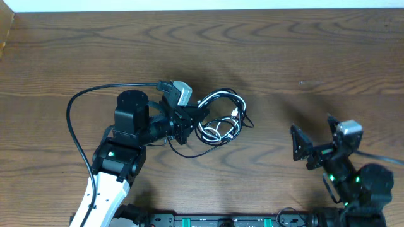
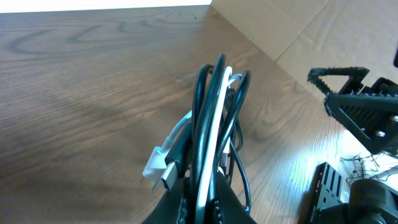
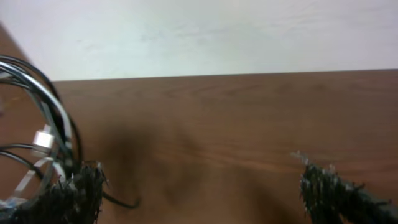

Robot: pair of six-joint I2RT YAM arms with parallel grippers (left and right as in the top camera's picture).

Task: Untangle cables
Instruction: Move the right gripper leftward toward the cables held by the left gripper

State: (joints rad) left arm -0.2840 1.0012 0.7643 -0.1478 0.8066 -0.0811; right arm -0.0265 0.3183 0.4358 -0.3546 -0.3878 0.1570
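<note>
The cables point(image 1: 222, 120) form a tangle of thin black and white loops near the table's middle. My left gripper point(image 1: 193, 117) reaches in from the left and is shut on the tangle's left side. In the left wrist view the black and white cords point(image 2: 211, 112) rise straight out from between the closed jaws point(image 2: 202, 200), and a black plug point(image 2: 169, 175) with a white plug beside it hangs at the left. My right gripper point(image 1: 307, 151) stands open to the right of the tangle, apart from it. Its view has the cables point(image 3: 53, 127) at the far left, with nothing between its fingers point(image 3: 202, 186).
The wooden table point(image 1: 303, 57) spreads all around the tangle. A thick black arm cable point(image 1: 79, 135) arcs over the table left of my left arm. A black rail point(image 1: 221, 221) runs along the front edge. A pale wall borders the table's far edge point(image 3: 217, 37).
</note>
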